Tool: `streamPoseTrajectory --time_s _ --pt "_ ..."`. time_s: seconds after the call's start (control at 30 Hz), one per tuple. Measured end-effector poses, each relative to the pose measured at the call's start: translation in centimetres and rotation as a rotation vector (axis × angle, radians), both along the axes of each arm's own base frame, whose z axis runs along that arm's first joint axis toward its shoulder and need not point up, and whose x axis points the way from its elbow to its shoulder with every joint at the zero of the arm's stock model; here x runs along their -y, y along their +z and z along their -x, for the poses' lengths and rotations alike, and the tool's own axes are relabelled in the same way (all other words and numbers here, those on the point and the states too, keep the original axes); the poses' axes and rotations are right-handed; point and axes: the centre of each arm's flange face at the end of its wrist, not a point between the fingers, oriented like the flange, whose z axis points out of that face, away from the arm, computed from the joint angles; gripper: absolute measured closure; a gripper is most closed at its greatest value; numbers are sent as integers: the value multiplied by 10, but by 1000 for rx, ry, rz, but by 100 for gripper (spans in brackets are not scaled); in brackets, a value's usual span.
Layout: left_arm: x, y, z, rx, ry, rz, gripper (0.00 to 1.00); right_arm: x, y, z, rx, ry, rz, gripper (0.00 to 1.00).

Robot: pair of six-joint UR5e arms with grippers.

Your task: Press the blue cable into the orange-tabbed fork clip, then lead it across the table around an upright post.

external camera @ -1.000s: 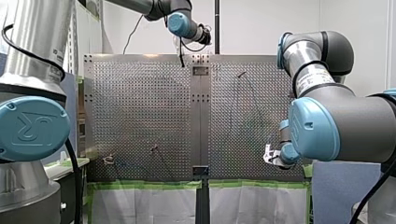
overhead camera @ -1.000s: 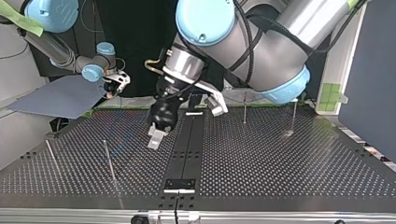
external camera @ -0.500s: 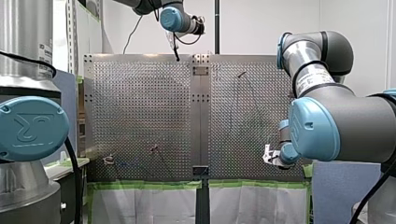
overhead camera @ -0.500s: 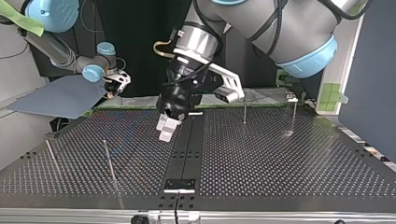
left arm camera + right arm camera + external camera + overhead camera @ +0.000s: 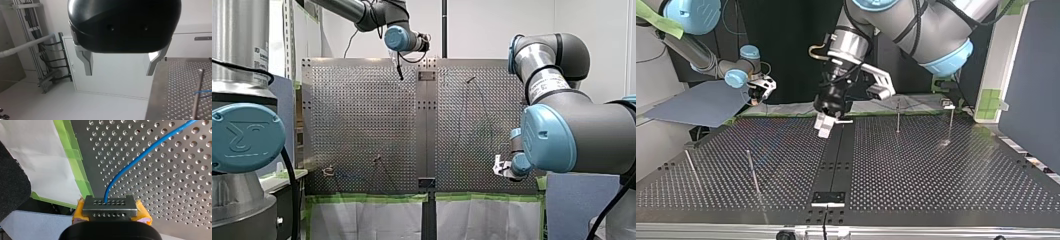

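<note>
You see the right gripper [image 5: 110, 205] closed on the blue cable [image 5: 140, 157], which runs from its yellow pads [image 5: 143, 213] slantwise away over the perforated desk [image 5: 175, 185], plainest in the right wrist view; the left gripper [image 5: 121, 65] hangs wide open, empty.

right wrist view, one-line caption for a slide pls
My right gripper, yellow-padded, shut on the blue cable over the perforated table

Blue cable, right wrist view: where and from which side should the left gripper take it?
Likely the free stretch of thin blue cable ahead of my right gripper, which is shut on it. It lies close to the perforated metal table, so come from above, fingers astride it.
</note>
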Motion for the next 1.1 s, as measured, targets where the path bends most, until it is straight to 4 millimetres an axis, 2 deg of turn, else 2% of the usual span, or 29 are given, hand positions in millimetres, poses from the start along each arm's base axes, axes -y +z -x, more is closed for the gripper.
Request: streamPoseTrajectory --time_s 0.47,0.97,1.1 --pt "-4 -50 8 -11 30 13 0 1 1 -1 -2 3 2 100" --pt "-11 -104 26 -28 82 27 0 0 1 -3 -1 7 2 100" --pt "-13 -127 31 -52 86 11 0 0 1 -4 -2 9 0 100"
